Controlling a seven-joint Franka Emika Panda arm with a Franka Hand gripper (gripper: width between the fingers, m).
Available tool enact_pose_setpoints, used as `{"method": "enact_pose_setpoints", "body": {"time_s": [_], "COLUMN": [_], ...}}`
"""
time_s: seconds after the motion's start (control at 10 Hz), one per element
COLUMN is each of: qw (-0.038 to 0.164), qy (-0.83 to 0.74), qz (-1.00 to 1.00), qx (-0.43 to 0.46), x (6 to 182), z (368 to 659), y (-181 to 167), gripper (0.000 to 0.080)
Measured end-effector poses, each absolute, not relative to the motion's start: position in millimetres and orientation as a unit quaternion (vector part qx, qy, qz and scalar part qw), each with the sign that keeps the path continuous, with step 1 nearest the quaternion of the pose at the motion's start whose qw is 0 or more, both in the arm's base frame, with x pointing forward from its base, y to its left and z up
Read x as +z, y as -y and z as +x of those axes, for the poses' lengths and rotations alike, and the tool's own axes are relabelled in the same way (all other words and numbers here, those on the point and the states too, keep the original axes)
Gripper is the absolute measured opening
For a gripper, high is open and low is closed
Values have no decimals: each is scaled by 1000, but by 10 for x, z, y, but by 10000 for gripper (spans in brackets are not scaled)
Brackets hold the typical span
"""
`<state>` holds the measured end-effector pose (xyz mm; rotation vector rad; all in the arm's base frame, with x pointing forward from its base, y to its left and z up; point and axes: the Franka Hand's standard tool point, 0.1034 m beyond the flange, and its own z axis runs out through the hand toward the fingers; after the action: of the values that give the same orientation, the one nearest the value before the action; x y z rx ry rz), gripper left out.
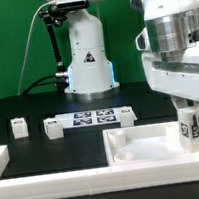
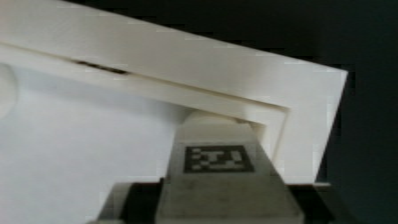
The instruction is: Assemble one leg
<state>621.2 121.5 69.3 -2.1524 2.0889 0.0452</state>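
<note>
The two-finger gripper [image 1: 188, 117] is clamped on the small white plastic tagged leg [image 2: 217, 160], holding it upright at the large white tray-shaped piece's [image 1: 143, 142] corner. Seating appears underway; release remains.

The small white plastic rectangular leg post [image 1: 190, 125] looks smooth and faintly satiny, and the black-and-white square tag [image 2: 217, 159] on its side is flat and matt, like printed paper. The large white tray-shaped plastic piece [image 1: 134, 149] has the same smooth, clean finish, with a soft sheen along its raised rim. The thin flat white marker board [image 1: 90, 118] reads matt. The dark bench [image 1: 27, 101] is dull and non-reflective. The robot's white arm casing [image 1: 177, 48] is glossy moulded plastic, catching bright highlights.
</note>
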Motion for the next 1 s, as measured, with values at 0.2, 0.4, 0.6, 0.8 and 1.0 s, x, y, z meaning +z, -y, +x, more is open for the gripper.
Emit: {"method": "enact_pose_setpoints", "body": {"time_s": [0.2,0.4,0.6,0.8,1.0], "qw": [75,72,72,71,72], "qy": [-772,-841,-854,-859,-854], "qz": [-631,-536,-515,-507,-515], "qx": [15,8,4,-1,-2], "x": [695,699,699,698,698], "z": [6224,6236,6238,6232,6231], "y": [-1239,-1193,-1153,-1124,-1119], "gripper": [291,294,295,295,296]}}
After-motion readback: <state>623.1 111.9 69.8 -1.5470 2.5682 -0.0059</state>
